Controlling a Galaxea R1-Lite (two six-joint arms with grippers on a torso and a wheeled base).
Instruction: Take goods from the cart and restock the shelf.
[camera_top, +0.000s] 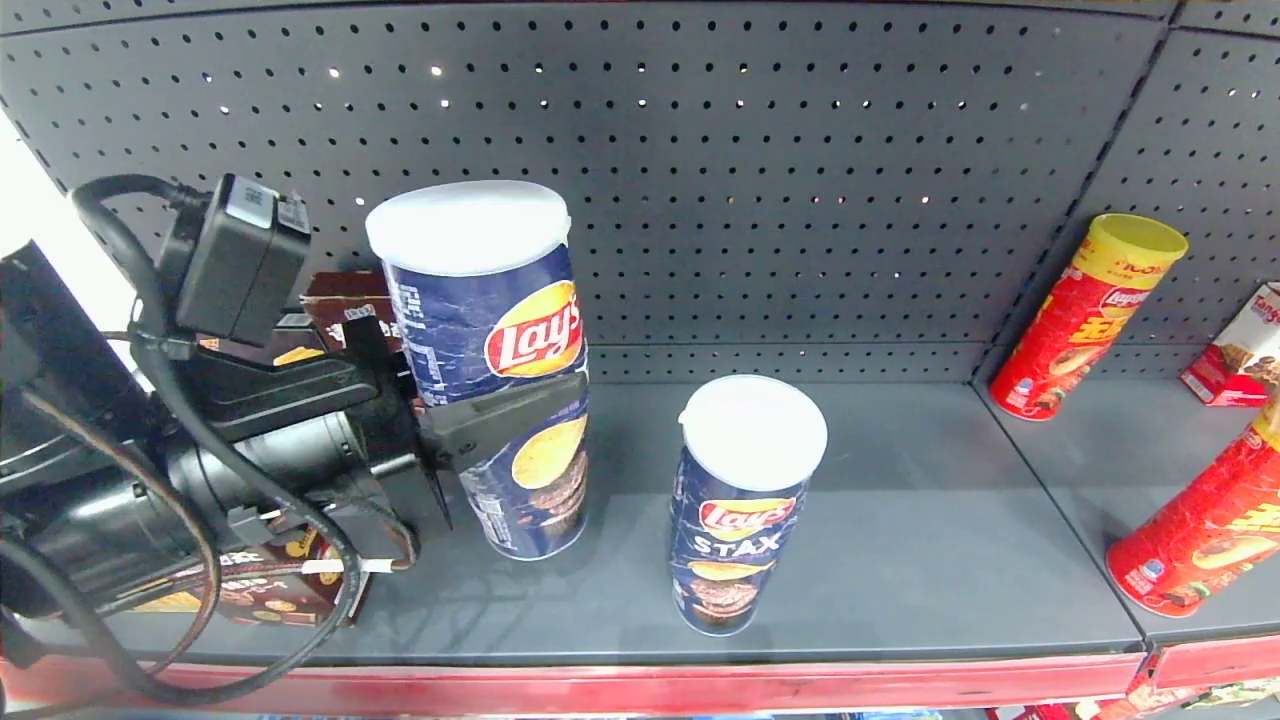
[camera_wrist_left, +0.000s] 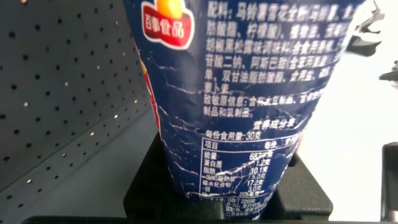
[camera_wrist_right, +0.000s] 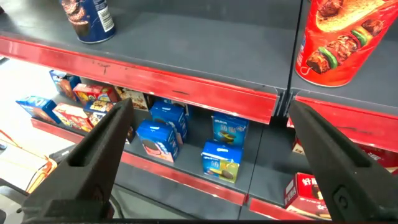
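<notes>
— What has the left gripper (camera_top: 505, 415) got?

— It is pinching a tall blue can (camera_top: 480, 300) around the middle, one finger across the near side. The can is held upright at the left of the shelf (camera_top: 900, 540), well out from the pegboard (camera_top: 800, 150). I cannot tell whether its base touches the board.

— How does the can look?

— Dark blue with white cracked-marble veins and a flat white lid. There is a red-and-yellow round logo high on the front and pictures of crisps below it. The left wrist view shows its back (camera_wrist_left: 242, 93), with rows of small white characters and a boxed nutrition table lower down.

— Any more like it?

— A second can (camera_top: 745, 500), same blue and same white lid. It stands upright to the right of the first and near the red front edge (camera_top: 640, 685), apart from it. It carries the logo, a white word under it and a crisp picture.

— And the right gripper (camera_wrist_right: 211, 168)?

— Its fingers are spread wide with nothing between them, and it hangs out in front of the shelving. Behind it are blue boxes (camera_wrist_right: 158, 130) on the lower shelf.

— Anything else up there?

— Two red cans on the right section. One (camera_top: 1085, 315) stands near the pegboard, with a yellow top. The other (camera_top: 1200, 530) is upright, nearer the front. A brown box (camera_top: 250, 590) lies under the left arm.
</notes>
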